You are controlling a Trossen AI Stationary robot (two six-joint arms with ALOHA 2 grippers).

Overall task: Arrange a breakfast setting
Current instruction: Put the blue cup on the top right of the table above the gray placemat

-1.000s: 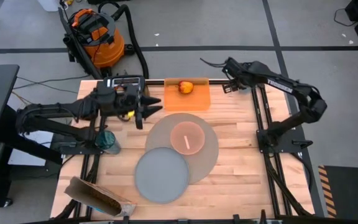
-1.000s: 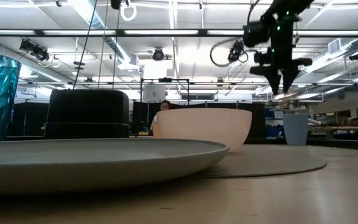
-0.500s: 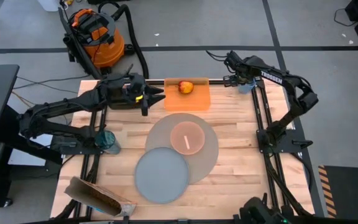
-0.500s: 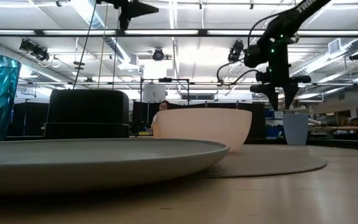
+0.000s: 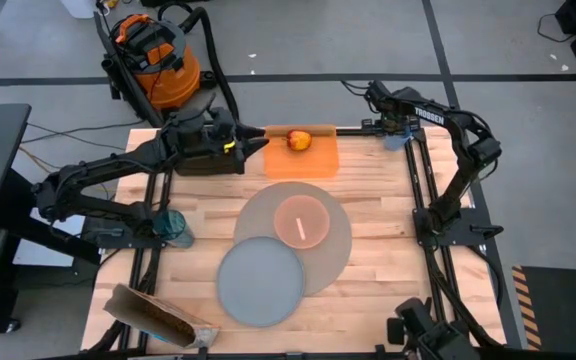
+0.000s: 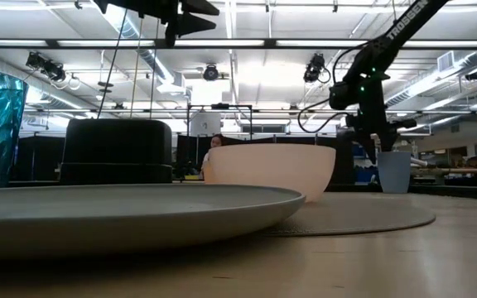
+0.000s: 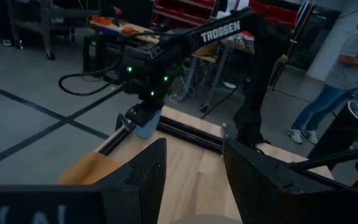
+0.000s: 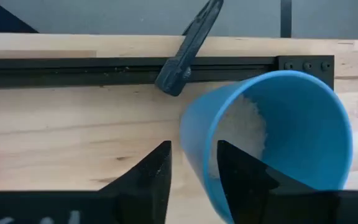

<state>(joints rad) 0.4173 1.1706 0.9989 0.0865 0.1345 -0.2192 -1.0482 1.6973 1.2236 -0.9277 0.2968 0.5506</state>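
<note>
White "TROSSEN" lettering on right arm [image 5: 448, 125] above light-blue cup [image 8: 278, 137]

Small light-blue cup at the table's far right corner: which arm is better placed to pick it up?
The right. The right gripper hangs open directly over the small light-blue cup, one finger inside its rim. The left gripper is across the table, near the red-yellow apple.

Right side of table: bare wooden table [image 5: 378, 250], room to pass.
Middle: large round grey-brown mat [image 5: 333, 250], small pink bowl [image 5: 300, 220] and smaller grey plate [image 5: 259, 282] are in the way.
Back edge: flat orange board [image 5: 313, 160] and red-yellow apple [image 5: 299, 140].
Back right corner: small light-blue cup [image 8: 272, 143].
Left edge: teal glass [image 5: 173, 226].
</note>
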